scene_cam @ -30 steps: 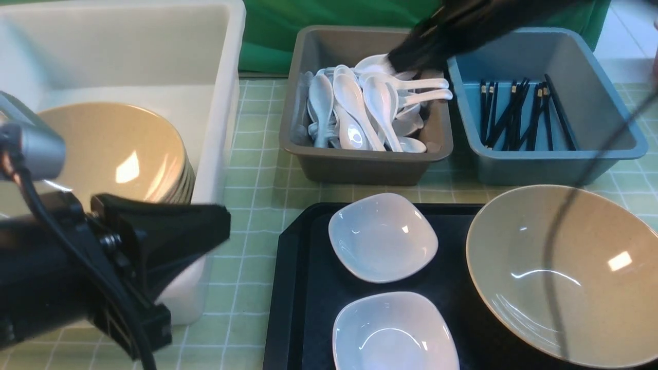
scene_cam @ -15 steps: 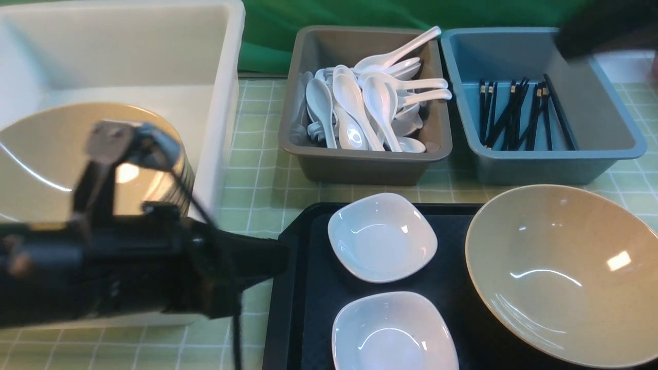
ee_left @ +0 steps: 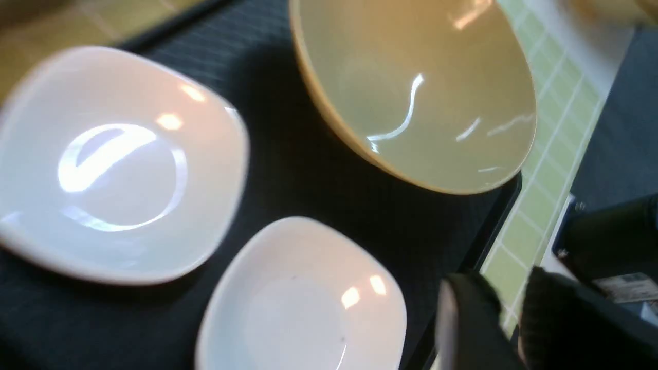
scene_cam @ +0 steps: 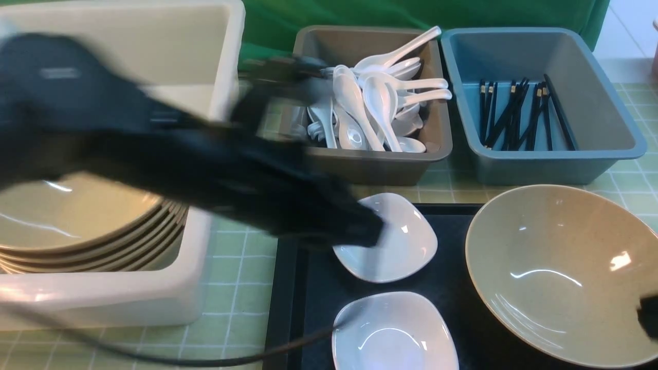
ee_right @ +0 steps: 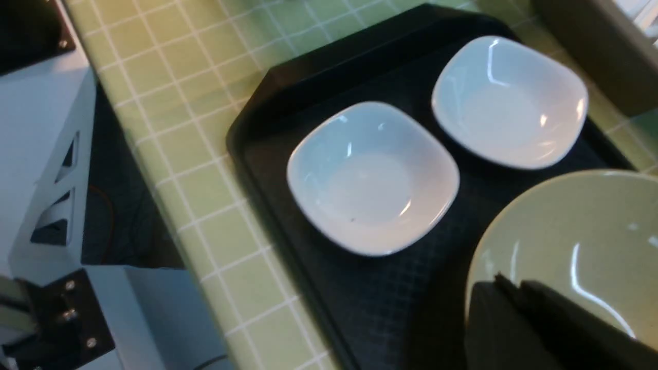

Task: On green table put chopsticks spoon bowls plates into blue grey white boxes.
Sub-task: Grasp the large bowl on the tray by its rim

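A black tray [scene_cam: 293, 288] holds two white square dishes, one far [scene_cam: 406, 246] and one near [scene_cam: 393, 331], and a large tan bowl [scene_cam: 560, 272]. My left gripper [scene_cam: 372, 234], blurred, hangs over the near-left edge of the far dish. In the left wrist view it [ee_left: 506, 280] is empty, with a narrow gap between the fingers. My right gripper [scene_cam: 649, 316] is at the tan bowl's right rim. In the right wrist view it [ee_right: 514, 285] is closed on the tan bowl's rim.
The white box [scene_cam: 221, 61] at left holds stacked tan bowls [scene_cam: 77, 221]. The grey box [scene_cam: 370, 164] holds white spoons [scene_cam: 370, 97]. The blue box [scene_cam: 555, 164] holds black chopsticks [scene_cam: 514, 113]. A cable [scene_cam: 231, 357] trails across the table's front.
My left arm swung from the front left, rightward across the white box, to the far white dish. My right arm left the back boxes and moved to the tan bowl's right rim.
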`<action>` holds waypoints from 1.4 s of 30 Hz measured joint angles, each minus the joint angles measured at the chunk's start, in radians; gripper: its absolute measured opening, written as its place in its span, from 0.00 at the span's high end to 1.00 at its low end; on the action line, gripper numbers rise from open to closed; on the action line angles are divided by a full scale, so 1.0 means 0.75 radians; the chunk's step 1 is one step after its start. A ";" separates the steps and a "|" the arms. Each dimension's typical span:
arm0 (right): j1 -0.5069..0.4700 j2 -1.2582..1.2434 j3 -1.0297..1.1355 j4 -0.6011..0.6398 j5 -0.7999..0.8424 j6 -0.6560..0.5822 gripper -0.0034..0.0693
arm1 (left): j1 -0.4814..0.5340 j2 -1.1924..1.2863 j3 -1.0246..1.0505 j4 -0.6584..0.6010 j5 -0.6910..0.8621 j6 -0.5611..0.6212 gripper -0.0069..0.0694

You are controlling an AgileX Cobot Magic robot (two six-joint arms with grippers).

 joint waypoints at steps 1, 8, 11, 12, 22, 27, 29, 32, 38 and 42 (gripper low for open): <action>0.000 -0.014 0.009 0.000 0.002 0.008 0.87 | -0.034 0.070 -0.052 0.032 -0.012 -0.043 0.63; 0.000 -0.074 0.015 0.000 0.011 0.041 0.87 | -0.147 0.553 -0.503 0.222 0.049 -0.396 0.43; 0.000 -0.084 0.015 0.000 0.015 0.044 0.86 | -0.149 0.783 -0.738 0.267 0.144 -0.548 0.43; 0.000 -0.089 0.015 -0.001 0.015 0.044 0.86 | -0.149 0.849 -0.806 0.275 0.168 -0.578 0.44; 0.000 -0.129 0.015 -0.063 0.016 0.045 0.85 | -0.150 1.178 -1.198 0.268 0.354 -0.634 0.70; 0.001 -0.129 0.015 -0.067 0.016 0.047 0.84 | -0.150 1.177 -1.224 0.267 0.380 -0.628 0.89; 0.001 -0.129 0.015 -0.067 0.014 0.047 0.84 | -0.145 1.168 -1.225 0.270 0.393 -0.628 0.89; 0.001 -0.129 0.015 -0.067 0.000 0.046 0.83 | -0.128 1.138 -1.225 0.289 0.451 -0.599 0.89; 0.001 -0.129 0.015 0.037 -0.059 -0.009 0.82 | -0.051 0.946 -1.223 0.340 0.526 -0.538 0.89; 0.002 -0.126 0.015 0.134 -0.096 -0.123 0.82 | 0.037 0.769 -1.223 0.339 0.528 -0.525 0.89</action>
